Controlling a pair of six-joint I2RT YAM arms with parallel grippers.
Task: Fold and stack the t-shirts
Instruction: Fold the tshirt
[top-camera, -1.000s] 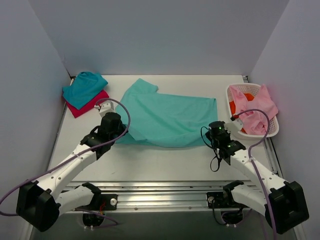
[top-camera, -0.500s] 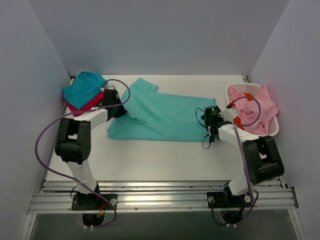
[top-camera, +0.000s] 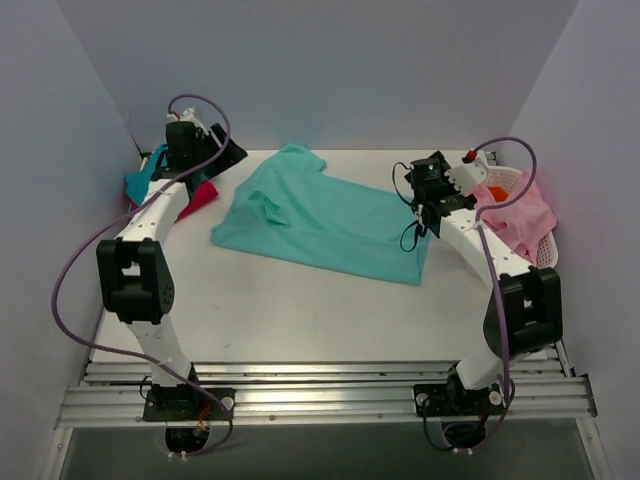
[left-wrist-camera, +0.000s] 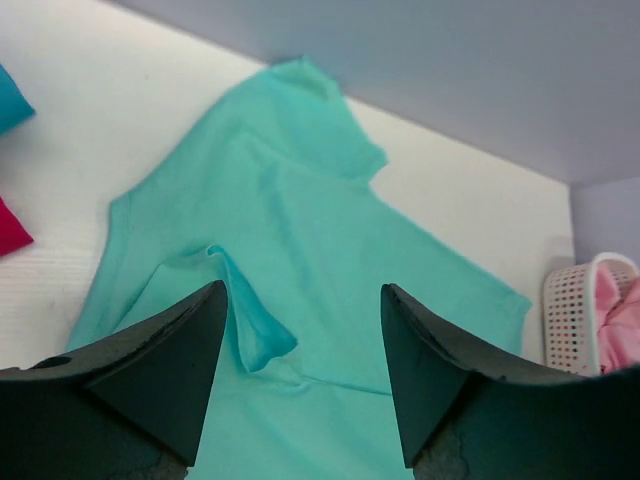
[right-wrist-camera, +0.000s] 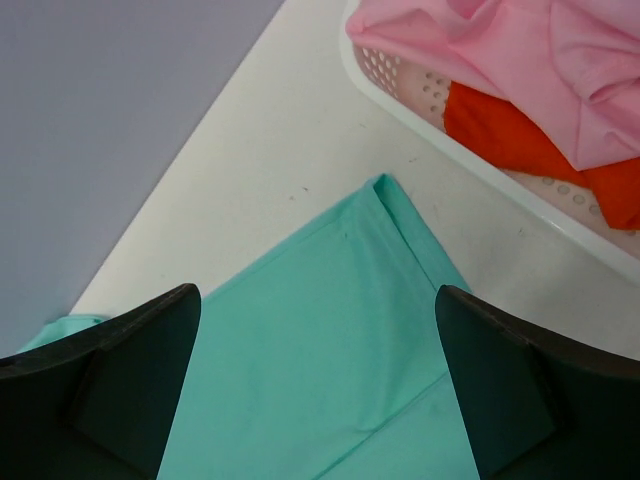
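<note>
The light mint-green t-shirt (top-camera: 330, 215) lies spread flat and slanted across the middle of the table, with one sleeve flap folded over (left-wrist-camera: 245, 320). My left gripper (top-camera: 222, 153) hovers open above the shirt's far left end, its fingers (left-wrist-camera: 160, 360) empty. Over the shirt's right corner (right-wrist-camera: 385, 195) my right gripper (top-camera: 428, 195) hangs wide open and holds nothing. The darker teal t-shirt (top-camera: 138, 182) rests on the magenta-red one (top-camera: 203, 194) at the far left, partly hidden behind the left arm.
A white lattice basket (top-camera: 497, 177) at the far right holds pink cloth (top-camera: 525, 210) and orange-red cloth (right-wrist-camera: 520, 140); its rim (right-wrist-camera: 400, 90) is close to the right gripper. Walls enclose the table on three sides.
Both grippers opened and let go of the mint shirt. Both arms swung from its near edge up to the far side, and the shirt shifted farther back and now lies slanted.
</note>
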